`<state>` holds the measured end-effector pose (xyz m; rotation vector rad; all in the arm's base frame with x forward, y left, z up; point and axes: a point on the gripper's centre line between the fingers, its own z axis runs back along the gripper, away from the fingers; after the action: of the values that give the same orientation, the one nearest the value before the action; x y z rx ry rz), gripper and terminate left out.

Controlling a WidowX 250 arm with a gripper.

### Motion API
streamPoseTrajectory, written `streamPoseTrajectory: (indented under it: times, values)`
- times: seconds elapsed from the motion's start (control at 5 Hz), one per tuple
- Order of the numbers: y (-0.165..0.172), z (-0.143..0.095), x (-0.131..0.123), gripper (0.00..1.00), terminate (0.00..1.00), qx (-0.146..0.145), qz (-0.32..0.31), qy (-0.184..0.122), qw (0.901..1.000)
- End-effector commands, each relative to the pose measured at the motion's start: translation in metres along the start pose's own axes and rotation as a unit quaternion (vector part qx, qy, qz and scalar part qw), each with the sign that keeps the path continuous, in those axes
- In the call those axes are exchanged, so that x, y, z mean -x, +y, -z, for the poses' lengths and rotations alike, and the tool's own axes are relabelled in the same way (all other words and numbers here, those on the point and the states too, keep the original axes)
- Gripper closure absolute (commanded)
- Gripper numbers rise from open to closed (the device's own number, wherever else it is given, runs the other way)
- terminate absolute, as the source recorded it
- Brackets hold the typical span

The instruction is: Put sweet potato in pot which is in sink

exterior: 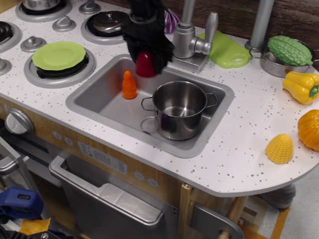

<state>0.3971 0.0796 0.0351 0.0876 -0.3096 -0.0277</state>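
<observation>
My black gripper (147,62) is shut on the dark red sweet potato (145,65) and holds it in the air over the back of the sink (89,102), up and to the left of the pot. The shiny steel pot (179,109) stands upright in the right half of the sink, with nothing visible inside. An orange cone-shaped toy (129,85) stands in the sink just left of the gripper.
The faucet (189,37) rises right behind the gripper, with a striped onion (172,22) partly hidden beside it. A green plate (59,55) lies on the left burner. A green board (227,52), a steel bowl with a bumpy green vegetable (289,50) and yellow toys (301,87) sit at right.
</observation>
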Motion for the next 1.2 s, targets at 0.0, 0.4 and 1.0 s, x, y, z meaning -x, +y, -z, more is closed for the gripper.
streamPoseTrajectory:
  times: [0.0,0.4,1.0]
  values:
    - [-0.035,-0.022,-0.014,1.00,0.00,-0.009,-0.049,-0.058,0.9971]
    - [-0.055,-0.014,-0.012,0.00,0.00,-0.012,-0.074,-0.085,0.9935]
    - [-0.055,-0.014,-0.012,0.00,0.00,-0.012,-0.074,-0.085,0.9935]
